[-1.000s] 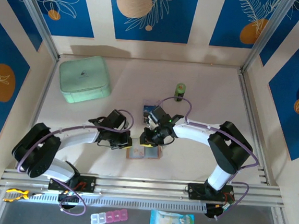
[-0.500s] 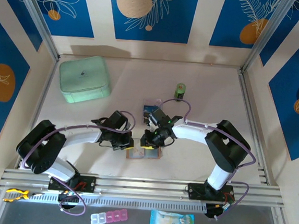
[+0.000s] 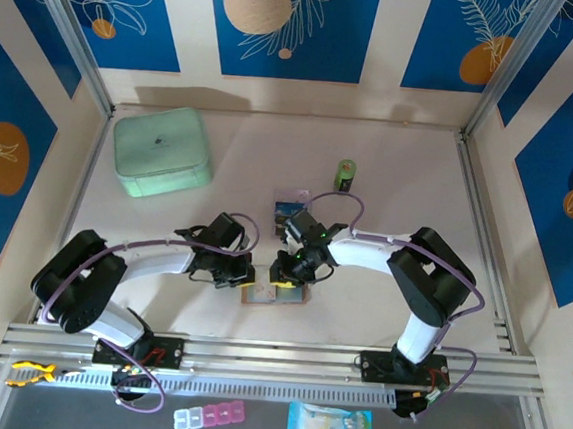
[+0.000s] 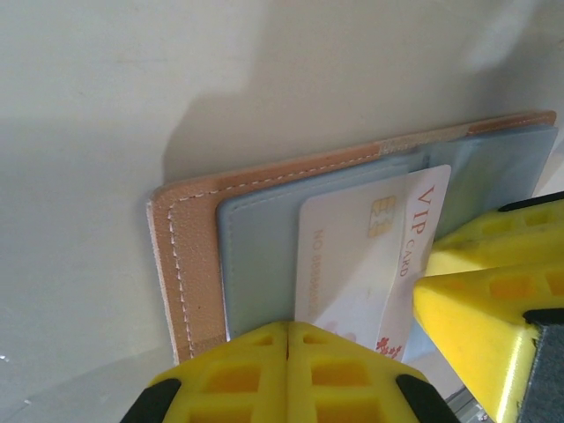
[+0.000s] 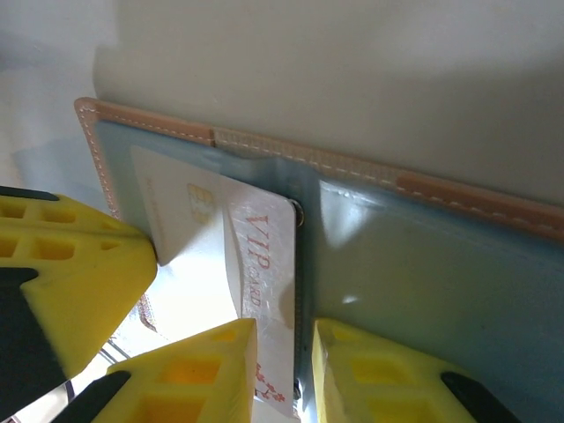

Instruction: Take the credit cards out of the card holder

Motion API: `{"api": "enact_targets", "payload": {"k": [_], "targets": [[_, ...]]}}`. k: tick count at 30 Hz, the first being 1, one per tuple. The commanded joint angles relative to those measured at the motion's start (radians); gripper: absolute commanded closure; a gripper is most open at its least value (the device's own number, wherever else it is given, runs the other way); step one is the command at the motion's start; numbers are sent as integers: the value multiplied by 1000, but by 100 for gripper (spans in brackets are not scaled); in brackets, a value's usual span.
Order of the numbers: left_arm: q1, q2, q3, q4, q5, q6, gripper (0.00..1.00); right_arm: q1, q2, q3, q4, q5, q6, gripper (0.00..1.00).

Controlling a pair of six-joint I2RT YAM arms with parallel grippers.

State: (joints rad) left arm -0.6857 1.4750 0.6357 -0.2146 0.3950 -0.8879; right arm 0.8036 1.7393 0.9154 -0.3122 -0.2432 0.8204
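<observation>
Clenched, the left end effector (image 4: pixel 287 328) has its two yellow fingers pressed together at the edge of the card holder (image 4: pixel 189 238), which lies spread open and flat on the tabletop (image 3: pixel 402 154), about midway between left and right and towards the near side. A white card (image 4: pixel 352 256) printed with "VIP CARD" in red sticks partway out of the grey-blue pocket, tilted. Its lower edge runs in under the shut fingers in the left wrist view, and I cannot tell whether they pinch the card or only bear down on it. The right end effector (image 5: pixel 284 330) comes in from the right, just beside the left one. Its fingers are a little apart, not clenched, over the holder's middle fold, with one corner of the white card showing in the gap between them. One finger covers part of the card and the other sits over the clear pocket on the far half of the lining. On the tabletop just beyond both end effectors lies a dark blue card (image 3: pixel 287 215), apart from the holder. Farther back stands a small green cylinder (image 3: pixel 345 174), and a mint-green case (image 3: pixel 162 150) rests at the far left.
</observation>
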Motion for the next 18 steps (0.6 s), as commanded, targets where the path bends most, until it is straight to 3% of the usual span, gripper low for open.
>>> {"api": "enact_targets", "payload": {"k": [1,18], "targets": [[-6,24,-7,-57,-30,17,100,-7,9,-32,47,-54,20,75],[-6,26,-2,-58,-30,15,100,-28,-48,-99,188,-143,82,86]]}}
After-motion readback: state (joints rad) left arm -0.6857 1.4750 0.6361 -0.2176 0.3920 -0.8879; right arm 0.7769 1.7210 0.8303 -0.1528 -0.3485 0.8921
